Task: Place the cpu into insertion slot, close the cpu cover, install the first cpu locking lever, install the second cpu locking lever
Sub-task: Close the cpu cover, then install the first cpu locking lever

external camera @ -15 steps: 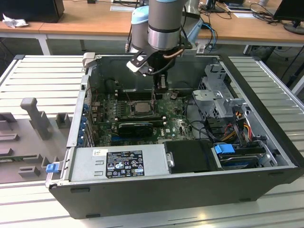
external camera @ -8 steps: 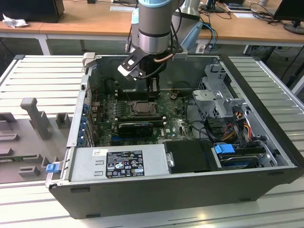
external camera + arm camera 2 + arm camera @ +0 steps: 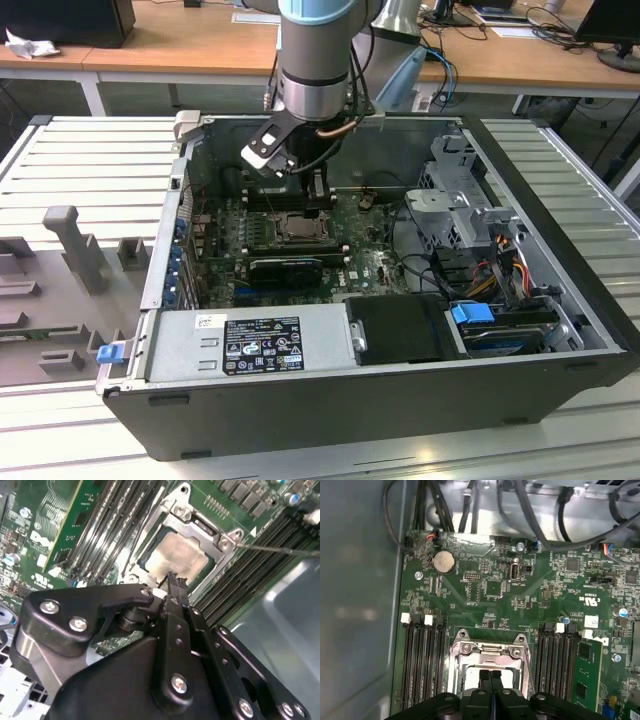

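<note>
cpu (image 3: pixel 175 555) seated under cpu cover (image 3: pixel 196 527); pincer (image 3: pixel 173 578) together at cover edge; memory slots (image 3: pixel 117 522) flanking.

Closed claw (image 3: pixel 174 581) over cpu (image 3: pixel 172 555) (seated)

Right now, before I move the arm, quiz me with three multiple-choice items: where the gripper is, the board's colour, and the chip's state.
1. Where is the gripper? A over the drive cage; B over the chip; C outside the case.
2. What colour is the motherboard? A blue; B red; C green.
3. What state is the chip in? A seated under the metal cover; B held by the gripper; C lying on the desk.
Answers: 1 B, both wrist views show its tips right over the chip; 2 C, the board is green in every view; 3 A, the cover's frame surrounds the chip's pale face.
</note>
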Tool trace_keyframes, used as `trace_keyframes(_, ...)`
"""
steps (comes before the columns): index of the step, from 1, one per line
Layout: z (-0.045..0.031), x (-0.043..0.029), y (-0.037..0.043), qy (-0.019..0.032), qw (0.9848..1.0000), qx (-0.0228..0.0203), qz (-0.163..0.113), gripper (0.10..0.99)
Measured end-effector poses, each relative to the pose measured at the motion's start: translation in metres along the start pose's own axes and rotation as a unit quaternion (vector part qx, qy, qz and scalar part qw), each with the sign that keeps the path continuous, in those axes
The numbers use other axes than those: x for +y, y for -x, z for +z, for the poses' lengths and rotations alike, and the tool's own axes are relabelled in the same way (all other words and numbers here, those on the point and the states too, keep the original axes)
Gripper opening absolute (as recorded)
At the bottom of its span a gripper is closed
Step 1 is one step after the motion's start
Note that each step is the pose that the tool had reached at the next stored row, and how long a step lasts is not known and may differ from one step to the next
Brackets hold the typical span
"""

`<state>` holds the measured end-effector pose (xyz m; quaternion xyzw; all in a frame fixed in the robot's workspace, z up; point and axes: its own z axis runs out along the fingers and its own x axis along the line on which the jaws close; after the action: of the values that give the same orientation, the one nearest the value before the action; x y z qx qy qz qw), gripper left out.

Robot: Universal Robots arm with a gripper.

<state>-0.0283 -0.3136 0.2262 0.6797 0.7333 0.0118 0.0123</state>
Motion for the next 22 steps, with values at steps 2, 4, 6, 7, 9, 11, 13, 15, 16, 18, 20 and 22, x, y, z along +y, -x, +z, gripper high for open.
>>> trace_keyframes(2,-0.0001,-0.0044,-0.0004,0.0,1.0,0.0001,0.0,0.106)
trace_keyframes(4,-0.0002,-0.0093,-0.0008,0.0001,1.0,0.0001,0.0,0.106)
trace_keyframes(6,-0.0004,-0.0125,-0.001,0.0,1.0,0.0,0.0,0.106)
trace_keyframes(7,-0.0004,-0.0129,-0.0011,0.0,1.0,0.0,0.0,0.106)
trace_keyframes(9,-0.0004,-0.0141,-0.0011,0.0,1.0,0.0001,0.0,0.106)
trace_keyframes(11,-0.0004,-0.0146,-0.0012,0.0,1.0,0.0001,0.0,0.106)
trace_keyframes(13,-0.0012,-0.0147,-0.0011,-0.0001,1.0,0.0,0.0,0.106)
trace_keyframes(15,-0.0068,-0.0145,-0.0012,0.0,1.0,0.0,0.0,0.106)
trace_keyframes(16,-0.0091,-0.0144,-0.0012,0.0,1.0,0.0,0.0,0.106)
trace_keyframes(18,-0.0141,-0.0142,-0.0012,0.0,1.0,0.0,0.0,0.106)
trace_keyframes(20,-0.0191,-0.0141,-0.0012,-0.0001,1.0,0.0,0.0,0.106)
trace_keyframes(22,-0.03,-0.0137,-0.0011,-0.0005,1.0,0.0001,0.0,0.106)
